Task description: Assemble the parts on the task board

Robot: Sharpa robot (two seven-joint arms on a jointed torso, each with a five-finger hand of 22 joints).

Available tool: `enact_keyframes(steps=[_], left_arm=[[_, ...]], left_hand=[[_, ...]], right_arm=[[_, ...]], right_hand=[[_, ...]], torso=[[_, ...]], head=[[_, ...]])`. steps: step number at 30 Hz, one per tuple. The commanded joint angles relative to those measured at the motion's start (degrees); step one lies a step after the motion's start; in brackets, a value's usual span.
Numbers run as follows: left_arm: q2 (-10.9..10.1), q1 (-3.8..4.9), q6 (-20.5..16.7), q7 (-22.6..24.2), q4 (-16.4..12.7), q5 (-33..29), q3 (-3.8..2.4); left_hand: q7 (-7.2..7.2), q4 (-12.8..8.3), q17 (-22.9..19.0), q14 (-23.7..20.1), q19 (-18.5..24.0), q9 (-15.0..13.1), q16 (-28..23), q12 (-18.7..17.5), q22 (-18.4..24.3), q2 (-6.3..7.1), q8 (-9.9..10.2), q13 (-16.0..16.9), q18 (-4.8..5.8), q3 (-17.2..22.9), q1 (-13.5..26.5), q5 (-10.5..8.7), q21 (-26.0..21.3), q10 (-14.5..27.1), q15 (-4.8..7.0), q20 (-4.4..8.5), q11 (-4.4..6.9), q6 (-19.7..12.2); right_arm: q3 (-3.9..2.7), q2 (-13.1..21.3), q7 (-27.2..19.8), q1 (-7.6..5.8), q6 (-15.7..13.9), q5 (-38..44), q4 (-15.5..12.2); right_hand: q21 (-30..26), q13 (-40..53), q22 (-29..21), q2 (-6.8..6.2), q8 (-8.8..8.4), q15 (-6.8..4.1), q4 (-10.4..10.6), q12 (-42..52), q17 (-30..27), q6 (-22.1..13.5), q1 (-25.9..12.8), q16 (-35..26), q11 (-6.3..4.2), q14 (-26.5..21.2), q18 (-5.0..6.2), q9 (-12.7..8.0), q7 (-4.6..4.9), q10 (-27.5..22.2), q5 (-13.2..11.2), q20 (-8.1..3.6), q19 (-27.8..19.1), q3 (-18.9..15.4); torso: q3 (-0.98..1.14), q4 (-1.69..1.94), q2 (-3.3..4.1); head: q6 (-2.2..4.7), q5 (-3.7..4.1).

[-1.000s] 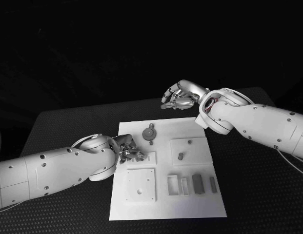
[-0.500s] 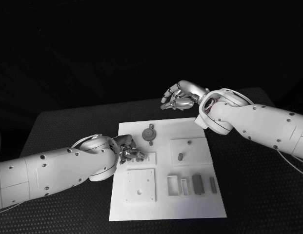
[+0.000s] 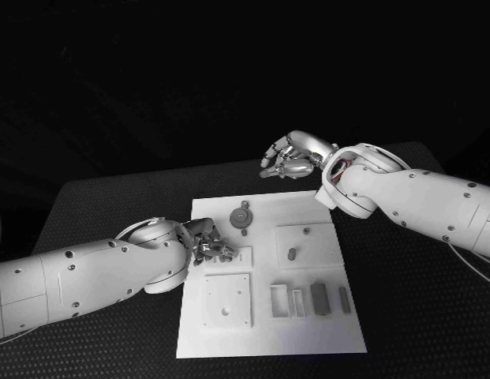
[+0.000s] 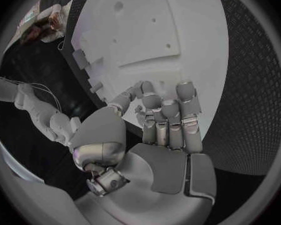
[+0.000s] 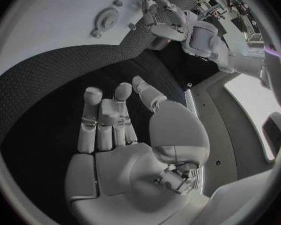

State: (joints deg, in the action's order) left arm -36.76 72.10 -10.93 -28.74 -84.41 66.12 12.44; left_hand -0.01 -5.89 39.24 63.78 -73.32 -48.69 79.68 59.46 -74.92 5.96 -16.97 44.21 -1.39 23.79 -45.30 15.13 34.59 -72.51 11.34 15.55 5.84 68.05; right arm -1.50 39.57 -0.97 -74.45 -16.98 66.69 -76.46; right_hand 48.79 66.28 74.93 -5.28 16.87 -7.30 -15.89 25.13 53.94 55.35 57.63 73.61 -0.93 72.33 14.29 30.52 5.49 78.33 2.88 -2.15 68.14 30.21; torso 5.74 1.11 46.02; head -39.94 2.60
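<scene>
Head view: both hands unmoved.

The left arm [image 3: 74,276] is stretched in from the near left, its hand [image 3: 205,241] lowered with the fingers [image 4: 168,120] curled loosely together; nothing is seen held in it. The right arm [image 3: 427,201] is reached in from the right and bent at the wrist, and its hand [image 3: 290,155] is raised with fingers [image 5: 106,117] curled toward the thumb, empty.

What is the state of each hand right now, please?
Left hand: mostly closed, holding nothing, over the task board.
Right hand: partly closed, holding nothing.
</scene>
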Motion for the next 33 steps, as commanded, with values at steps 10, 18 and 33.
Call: enact_keyframes(steps=[10,18,33], left_arm=[[0.1,0.00,-0.3,0.6,0.0,-0.2,-0.05],[0.0,0.00,-0.3,0.8,-0.2,-0.6,-0.12],[-0.1,-0.01,-0.2,0.6,-0.1,-0.4,-1.32]], left_hand=[[0.12,-0.4,0.1,-0.1,-0.3,-0.2,0.4,0.2,-1.2,0.10,-0.5,0.0,-1.07,-0.4,-0.4,-0.37,0.2,-0.2,0.46,0.38,0.37,0.3],[0.07,1.4,0.0,-0.1,-0.2,-0.3,0.3,0.1,-1.1,1.40,-0.5,0.0,-1.23,-0.6,1.1,-5.16,0.0,-0.2,0.54,0.42,0.42,0.0],[0.04,1.4,0.0,-0.1,-0.2,-0.4,0.3,0.2,-1.1,1.34,-0.6,0.0,-1.28,-0.4,0.9,-5.13,0.0,-0.2,0.57,0.45,0.45,0.1]], right_arm=[[-0.03,-0.1,-0.4,0.03,0.7,-0.1,0.0],[-0.03,-0.2,-0.4,0.05,0.7,-0.1,0.1],[-0.03,-0.3,-0.5,0.07,0.7,-0.1,0.3]], right_hand=[[-0.2,0.1,0.9,-0.03,-0.38,0.17,0.1,-0.3,0.1,-0.4,-0.4,-0.3,0.01,-0.1,0.71,0.1,0.14,-0.3,-0.1,-0.36,0.2,-0.1],[-0.2,0.1,0.9,-0.03,-0.39,0.17,0.1,-0.3,0.1,-0.4,-0.4,-0.3,0.01,-0.1,0.71,0.1,0.14,-0.3,-0.1,-0.36,0.2,-0.1],[-0.2,0.1,0.9,-0.02,-0.39,0.17,0.1,-0.3,0.1,-0.4,-0.4,-0.3,0.01,-0.1,0.71,0.1,0.14,-0.3,-0.1,-0.36,0.2,-0.1]], torso=[[0.01,0.07,0.02],[0.04,-0.02,0.01],[0.04,-0.02,0.03]], head=[[0.00,0.13],[0.02,0.10],[0.03,0.23]])
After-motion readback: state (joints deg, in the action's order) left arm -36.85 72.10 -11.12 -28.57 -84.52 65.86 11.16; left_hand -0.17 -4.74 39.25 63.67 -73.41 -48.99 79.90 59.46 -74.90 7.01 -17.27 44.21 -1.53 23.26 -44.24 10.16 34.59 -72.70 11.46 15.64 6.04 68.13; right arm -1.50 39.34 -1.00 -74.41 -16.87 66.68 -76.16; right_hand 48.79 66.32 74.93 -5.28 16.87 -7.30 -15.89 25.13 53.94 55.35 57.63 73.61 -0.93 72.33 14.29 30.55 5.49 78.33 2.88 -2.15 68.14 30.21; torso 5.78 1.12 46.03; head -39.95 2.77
